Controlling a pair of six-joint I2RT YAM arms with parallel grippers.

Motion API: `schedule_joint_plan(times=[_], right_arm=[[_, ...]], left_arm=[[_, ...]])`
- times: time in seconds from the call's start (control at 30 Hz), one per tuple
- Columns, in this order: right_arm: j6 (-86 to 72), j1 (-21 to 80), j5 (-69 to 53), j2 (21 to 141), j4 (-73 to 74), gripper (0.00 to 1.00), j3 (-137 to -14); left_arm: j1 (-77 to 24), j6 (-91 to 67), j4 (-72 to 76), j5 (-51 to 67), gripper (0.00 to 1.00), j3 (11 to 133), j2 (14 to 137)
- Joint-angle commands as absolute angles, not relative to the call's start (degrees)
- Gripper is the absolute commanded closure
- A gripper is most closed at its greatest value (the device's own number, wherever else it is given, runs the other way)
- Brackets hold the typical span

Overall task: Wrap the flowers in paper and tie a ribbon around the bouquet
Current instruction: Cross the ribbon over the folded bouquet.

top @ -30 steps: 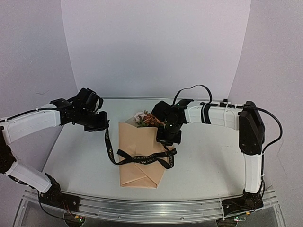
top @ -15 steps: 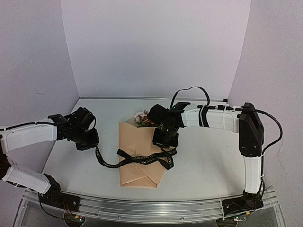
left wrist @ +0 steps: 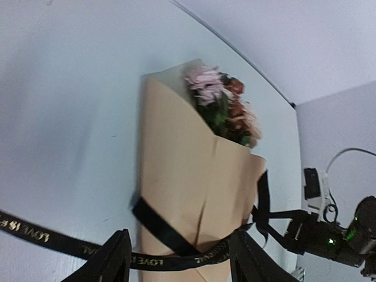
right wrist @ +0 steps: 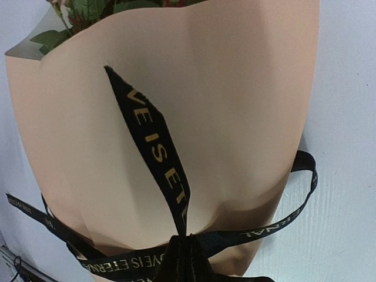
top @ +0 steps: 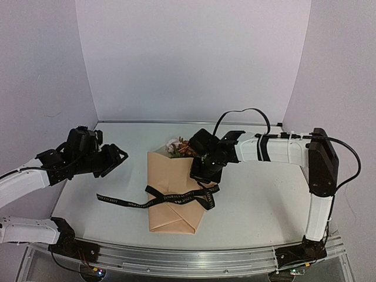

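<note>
A: Start at the left. What is the left hand point(top: 113, 158) doing?
B: It hangs above the bench point(top: 264, 200), well apart from the bundle, with its fingers spread fairly wide and nothing between them. The left tail of the ribbon point(top: 126, 202) lies flat on the bench, stretched out towards that side.
A: And the middle?
B: The bouquet point(top: 173, 194) lies near the centre, wide end away from the arms. The paper point(top: 170, 218) is folded shut around the stems, and the flowers point(top: 181, 147) show above its far edge, so the wrapping looks done. The ribbon runs across the paper about halfway down.
A: The right?
B: The right hand point(top: 205, 170) sits at the bundle's right edge, clamped on the ribbon where the strands meet. Its wrist view shows one tail rising from the pinch across the paper.
A: Is it tied?
B: Nearly, I judge. Whether that crossing is a firm knot I cannot tell, and a last pull or a bow may be left.
A: What differs from a second ago?
B: Then the left hand was closed on the left tail, holding it up just beside the bundle. Now it has let go and drawn off leftward, and the tail has dropped to the bench. The right hand has barely moved
</note>
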State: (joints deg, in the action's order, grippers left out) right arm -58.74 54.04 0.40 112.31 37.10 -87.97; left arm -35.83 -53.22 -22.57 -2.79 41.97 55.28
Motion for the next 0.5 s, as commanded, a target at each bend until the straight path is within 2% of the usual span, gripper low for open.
schedule_joint_plan(times=[0.0, 0.23, 0.37, 0.47], right_arm=[[-60.11, 54.42, -6.15, 106.61, 18.97, 1.00, -81.70], [-57.49, 54.87, -9.89, 102.29, 6.30, 1.00, -73.51], [-57.16, 55.14, -12.42, 102.27, 1.06, 1.00, -71.91], [-57.72, 55.20, -13.49, 101.95, -3.38, 1.00, -69.94]], left_arm=[[-36.47, -45.29, -0.85, 17.21, 0.43, 46.25, 68.53], [-37.02, -49.83, 12.60, 32.22, 0.42, 52.78, 84.76], [-37.59, -52.65, 17.12, 37.12, 0.39, 54.31, 89.97], [-38.41, -52.33, 15.27, 37.89, 0.40, 56.96, 93.21]])
